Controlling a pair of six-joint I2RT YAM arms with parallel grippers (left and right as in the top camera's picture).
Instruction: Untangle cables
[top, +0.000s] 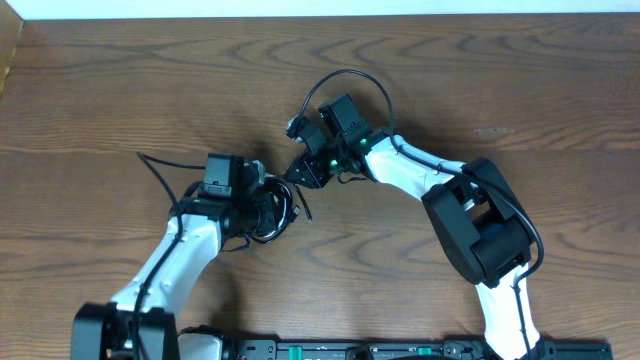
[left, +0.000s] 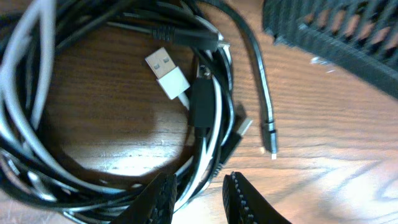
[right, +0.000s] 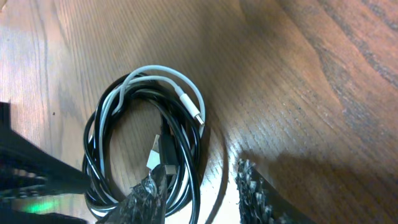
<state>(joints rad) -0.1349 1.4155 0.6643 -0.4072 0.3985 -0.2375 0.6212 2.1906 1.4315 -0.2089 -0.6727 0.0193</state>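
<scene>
1. The cables (left: 25, 124) are thin, round, flexible cords, one matt white and the rest glossy black, wound together in a loose ring that lies flat on the table (top: 450, 60) near its middle
2. The table is brown wood grain, smooth with a slight sheen
3. A white flat plug (left: 166, 73), rectangular with a metal shell, lies inside the ring; a black cord end (left: 267, 127) with a small metal tip lies just right of the ring in the left wrist view
4. A slim white plug (right: 198, 115) rests on the ring's right edge in the right wrist view
5. State of left pincer (left: 199, 198): black ribbed fingers, part open, bare wood visible in the gap; it sits at the ring's near edge with strands running beside one finger, nothing clamped
6. State of right pincer (right: 202, 194): rough-textured fingers, part open; one finger overlaps the ring's near edge, contact can't tell, nothing clamped
7. Overhead: both pincers are at the ring, tips near each other
</scene>
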